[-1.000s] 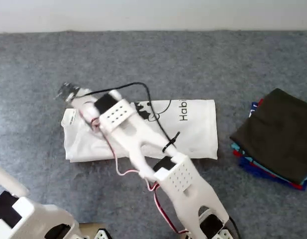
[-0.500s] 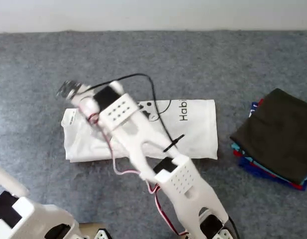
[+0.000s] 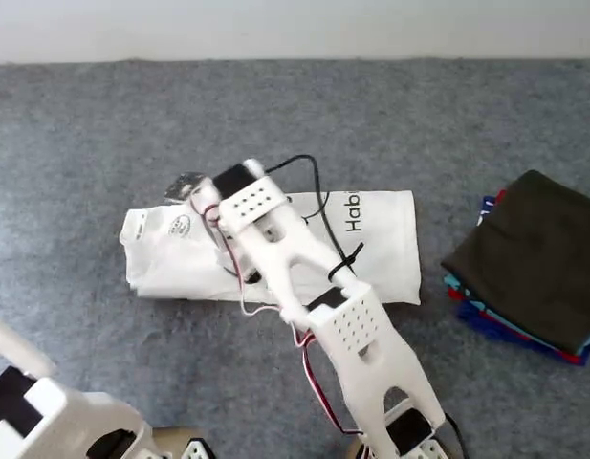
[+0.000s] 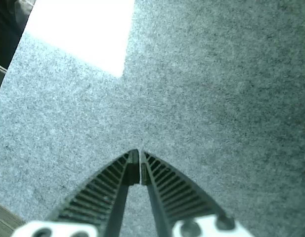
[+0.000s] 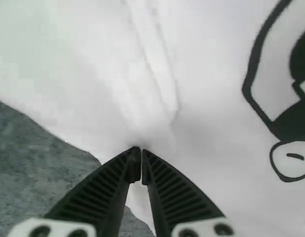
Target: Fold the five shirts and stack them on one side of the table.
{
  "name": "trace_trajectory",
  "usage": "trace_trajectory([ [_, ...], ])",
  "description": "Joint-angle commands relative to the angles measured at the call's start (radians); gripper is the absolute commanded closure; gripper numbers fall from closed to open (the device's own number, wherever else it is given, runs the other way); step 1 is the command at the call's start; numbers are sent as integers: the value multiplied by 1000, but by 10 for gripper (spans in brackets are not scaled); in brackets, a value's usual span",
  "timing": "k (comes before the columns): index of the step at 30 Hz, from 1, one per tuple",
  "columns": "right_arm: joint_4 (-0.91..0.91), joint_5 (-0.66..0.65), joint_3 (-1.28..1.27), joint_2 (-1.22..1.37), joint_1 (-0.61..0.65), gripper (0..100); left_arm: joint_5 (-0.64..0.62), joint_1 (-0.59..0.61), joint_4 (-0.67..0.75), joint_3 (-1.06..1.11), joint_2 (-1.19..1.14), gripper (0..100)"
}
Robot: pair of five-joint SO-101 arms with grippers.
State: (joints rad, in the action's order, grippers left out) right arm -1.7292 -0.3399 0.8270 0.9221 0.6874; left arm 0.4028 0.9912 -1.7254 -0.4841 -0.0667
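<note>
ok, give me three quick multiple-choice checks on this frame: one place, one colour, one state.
1. Where does the stack of folded shirts sit in the high view?
A) at the right edge
B) at the far left
C) under the arm

2. What colour is the folded shirt on top of the stack?
A) yellow
B) white
C) dark, near black

3. How are the left gripper's fingers?
A) wide open
B) shut on nothing
C) shut on a shirt

1 A: it lies on the grey felt table by the right edge, apart from the white printed shirt.
2 C: a dark cloth covers the coloured layers.
3 B: the left wrist view shows them together over bare felt.
</note>
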Motion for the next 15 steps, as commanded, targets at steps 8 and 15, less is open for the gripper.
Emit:
trace_trajectory([
  [8,2,-6,18,-147,68,990,35,-3,0,-41,51,985],
  [15,120,-8,18,-213,188,990,58,-3,2,-41,48,985],
])
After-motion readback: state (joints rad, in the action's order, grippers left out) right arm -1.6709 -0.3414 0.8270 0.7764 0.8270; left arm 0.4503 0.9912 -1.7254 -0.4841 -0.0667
